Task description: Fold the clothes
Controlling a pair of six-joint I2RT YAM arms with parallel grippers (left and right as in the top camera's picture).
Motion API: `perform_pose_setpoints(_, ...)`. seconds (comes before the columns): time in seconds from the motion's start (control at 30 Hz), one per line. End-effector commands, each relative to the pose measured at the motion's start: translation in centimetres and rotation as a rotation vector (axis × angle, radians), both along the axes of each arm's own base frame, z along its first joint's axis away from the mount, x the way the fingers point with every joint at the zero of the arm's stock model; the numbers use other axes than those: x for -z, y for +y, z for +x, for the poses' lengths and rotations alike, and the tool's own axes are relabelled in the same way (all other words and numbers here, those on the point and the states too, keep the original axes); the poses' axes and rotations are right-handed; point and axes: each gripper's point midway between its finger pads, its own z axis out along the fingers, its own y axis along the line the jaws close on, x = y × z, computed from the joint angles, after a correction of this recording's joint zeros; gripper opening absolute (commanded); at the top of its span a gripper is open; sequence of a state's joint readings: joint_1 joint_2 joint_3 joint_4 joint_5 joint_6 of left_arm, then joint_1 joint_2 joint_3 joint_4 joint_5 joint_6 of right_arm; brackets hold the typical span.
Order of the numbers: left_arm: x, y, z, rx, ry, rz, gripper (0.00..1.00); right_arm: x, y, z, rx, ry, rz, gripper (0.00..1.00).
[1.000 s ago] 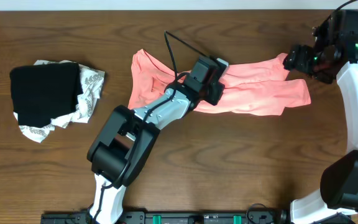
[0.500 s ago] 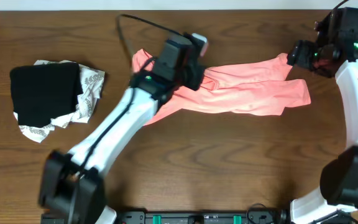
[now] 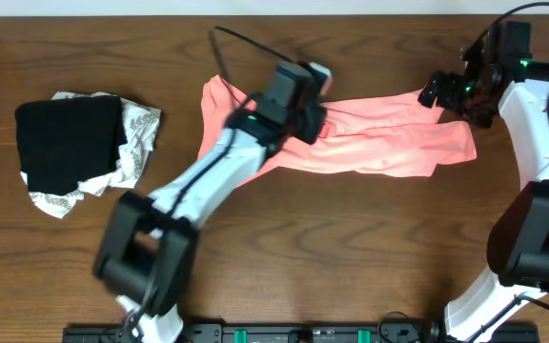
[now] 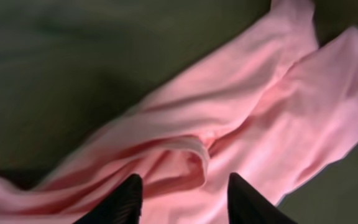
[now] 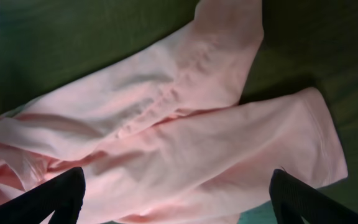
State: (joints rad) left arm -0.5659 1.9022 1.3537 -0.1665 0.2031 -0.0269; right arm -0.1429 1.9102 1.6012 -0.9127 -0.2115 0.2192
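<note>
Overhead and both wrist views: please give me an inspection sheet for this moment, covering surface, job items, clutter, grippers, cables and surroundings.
Surface: dark brown wooden table, no spills or marks seen.
Job's things: salmon-pink T-shirt lies unfolded and rumpled, stretched sideways across the far middle; its lettering is not visible.
Clutter: black garment folded on top of a crumpled white patterned cloth, far left, apart from the T-shirt.
Grippers: left gripper open over a ridge of the T-shirt; right gripper wide open above its right end.
Cables: black cable arcs above the left wrist.
Surroundings: pale strip beyond the far edge; base rail at the near edge.
</note>
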Motion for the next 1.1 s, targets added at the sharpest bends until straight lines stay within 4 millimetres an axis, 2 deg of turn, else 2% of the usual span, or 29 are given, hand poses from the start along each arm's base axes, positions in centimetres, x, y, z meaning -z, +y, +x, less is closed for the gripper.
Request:
perform_pose_setpoints(0.0, 3.1, -1.3, 0.0, 0.016, 0.028, 0.018, 0.49, -1.2, -0.2, -0.6, 0.010, -0.009, 0.013, 0.91)
perform_pose_setpoints(0.17, 6.5, -2.0, 0.0, 0.027, 0.061, 0.040, 0.49, -2.6, -0.3, -1.4, 0.010, -0.017, 0.015, 0.94)
perform_pose_setpoints(0.43, 8.0, -3.2, 0.0, 0.046, 0.049, 0.034, 0.48, -7.5, -0.2, -2.3, -0.011, -0.134, -0.009, 0.96)
perform_pose_setpoints(0.67, 10.7, -3.2, -0.2, 0.048, 0.080, 0.054, 0.25, -11.0, -0.9, -3.2, 0.011, -0.219, -0.069, 0.97)
perform_pose_setpoints(0.73, 10.8, -3.1, -0.3, 0.048, 0.086, 0.059, 0.19, -11.7, -1.3, -3.5, 0.023, -0.234, -0.094, 0.98)
perform_pose_setpoints(0.77, 10.6, -3.2, -0.2, 0.048, 0.083, 0.057, 0.08, -12.0, -1.4, -3.6, 0.025, -0.239, -0.099, 0.98)
perform_pose_setpoints(0.8, 10.2, -3.2, -0.1, 0.047, 0.076, 0.052, 0.06, -12.1, -1.4, -3.7, 0.026, -0.243, -0.102, 0.98)
perform_pose_setpoints(0.9, 8.6, -3.3, 0.1, 0.046, 0.059, 0.041, 0.05, -12.2, -1.4, -3.7, 0.026, -0.246, -0.102, 0.99)
perform_pose_setpoints(1.07, 2.9, -3.0, 0.1, 0.045, 0.012, 0.016, 0.06, -11.8, -1.4, -3.6, 0.027, -0.235, -0.103, 0.99)
